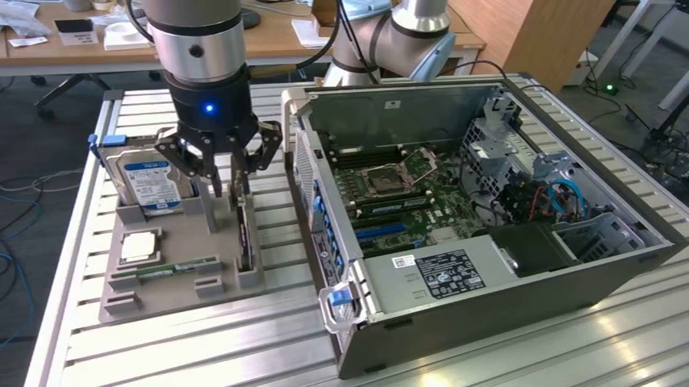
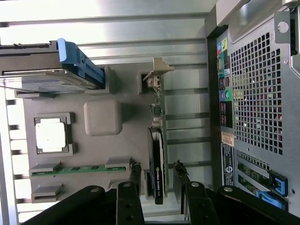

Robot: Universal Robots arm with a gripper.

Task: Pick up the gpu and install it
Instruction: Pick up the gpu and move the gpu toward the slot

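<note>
The gpu (image 2: 157, 154), a thin green card with black cooler and silver bracket, stands on edge in the grey holder (image 2: 101, 117), between the fingers of the open pincer (image 2: 157, 168), ungripped. A hard drive (image 1: 151, 181) stands on one side of the pincer, the computer case (image 1: 485, 266) on the other.

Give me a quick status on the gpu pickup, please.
Open gripper astride gpu, not clamped. Card standing on edge in grey holder. Nothing seen blocking it.

We're looking into a robotics lab: an open computer case (image 1: 485, 218) is sitting on a slatted metal workbench (image 1: 517, 351), a robot gripper (image 1: 227, 190) is hanging just beside the case, and wooden desks (image 1: 269, 36) are standing behind it.
</note>
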